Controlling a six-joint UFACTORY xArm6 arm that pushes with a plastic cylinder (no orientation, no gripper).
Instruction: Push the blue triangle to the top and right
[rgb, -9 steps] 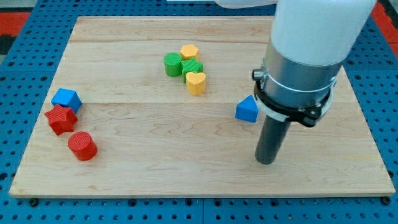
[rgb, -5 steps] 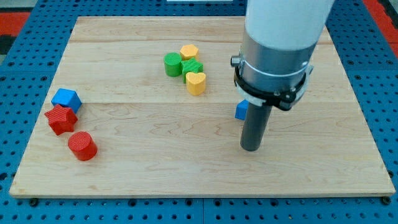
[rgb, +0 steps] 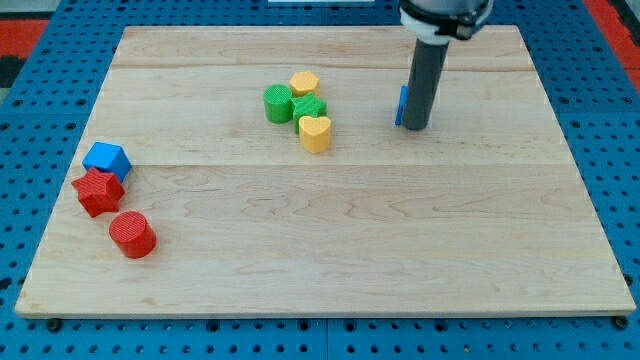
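A dark rod with no jaws rests my tip on the wooden bench, hiding most of the blue triangle toward the view's upper right.

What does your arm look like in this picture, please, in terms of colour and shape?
Only its lower end shows: a straight, round, dark grey rod with a flat-cut tip, hanging from a pale grey and black collar cut off by the view's top edge. No cables, markings or jaws are visible.
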